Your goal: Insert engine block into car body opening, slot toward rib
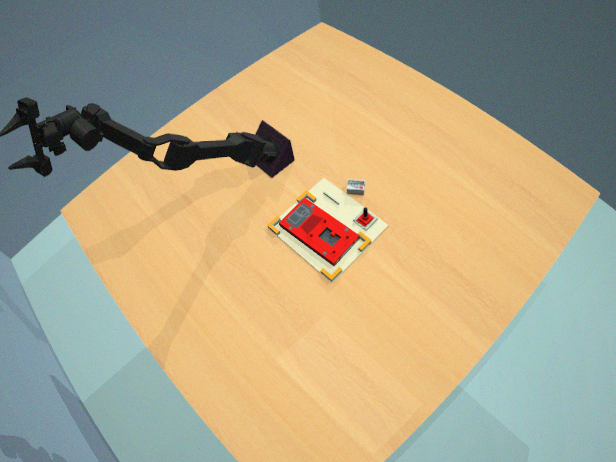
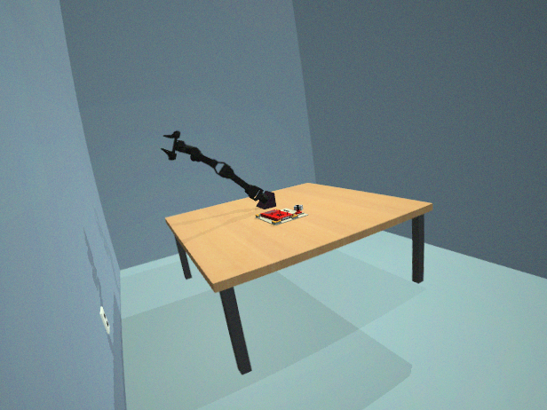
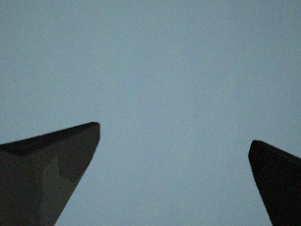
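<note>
- At the far left of the top view, the gripper [image 1: 6, 151] [image 2: 162, 142] [image 3: 174, 140] is held out beyond the table edge, raised high in the exterior view. Its fingers are spread nearly as wide as they go, and nothing is gripped between them; in the wrist view only a plain bluish surface is seen past the two tips.
- Next, the black arm [image 1: 215, 148] [image 2: 235, 177] is stretched out from its dark base [image 1: 285, 155] [image 2: 268, 204], which is set on the wooden table [image 1: 375, 310] [image 2: 337, 222].
- To the right of the base, and nearer the middle of the table, a cream board [image 1: 327, 187] [image 2: 286, 211] is laid flat. On it the red car body [image 1: 318, 231] [image 2: 273, 215] is framed by yellow corner brackets [image 1: 331, 274].
- Toward the right end of the car body, the opening [image 1: 327, 239] is left unfilled; a small red rib is seen projecting into it.
- Farther right, the engine block [image 1: 356, 187] [image 2: 295, 207], grey with a red spot on top, is placed outside the opening, near the board's edge.
- At the right part of the board, a red piece with a black upright post [image 1: 365, 214] is stood within a pale square frame.
</note>
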Robot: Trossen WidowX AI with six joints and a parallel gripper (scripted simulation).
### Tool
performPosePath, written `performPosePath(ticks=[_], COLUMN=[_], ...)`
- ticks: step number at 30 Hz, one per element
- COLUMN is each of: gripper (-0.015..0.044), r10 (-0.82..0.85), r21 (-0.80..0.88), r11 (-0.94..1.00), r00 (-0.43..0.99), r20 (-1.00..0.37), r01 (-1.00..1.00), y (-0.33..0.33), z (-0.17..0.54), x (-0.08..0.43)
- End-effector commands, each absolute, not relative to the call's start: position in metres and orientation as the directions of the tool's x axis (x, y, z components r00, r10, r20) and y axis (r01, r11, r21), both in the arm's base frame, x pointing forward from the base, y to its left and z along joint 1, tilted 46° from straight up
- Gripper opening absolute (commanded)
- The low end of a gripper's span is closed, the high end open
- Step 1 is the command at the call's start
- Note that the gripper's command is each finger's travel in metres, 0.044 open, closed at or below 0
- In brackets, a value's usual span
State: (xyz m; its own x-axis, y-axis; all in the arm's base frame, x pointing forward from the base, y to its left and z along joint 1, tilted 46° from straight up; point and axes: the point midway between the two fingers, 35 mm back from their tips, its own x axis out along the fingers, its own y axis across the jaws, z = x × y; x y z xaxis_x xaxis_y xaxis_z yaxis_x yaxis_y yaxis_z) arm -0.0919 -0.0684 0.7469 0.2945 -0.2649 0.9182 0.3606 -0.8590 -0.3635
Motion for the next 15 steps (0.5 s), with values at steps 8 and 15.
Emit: performPosePath(ticks=[8,15], gripper=[0.044,0.044], r10=[-0.242,-0.221], r21=[-0.338,-0.29], r11=[-0.828,-0.757], r00=[0.258,0.188], r20=[0.935,0.957], r01=[0.448,0.586], y=[-0.077,-0.098], z=[0.747,0.746], x=[-0.103,-0.119])
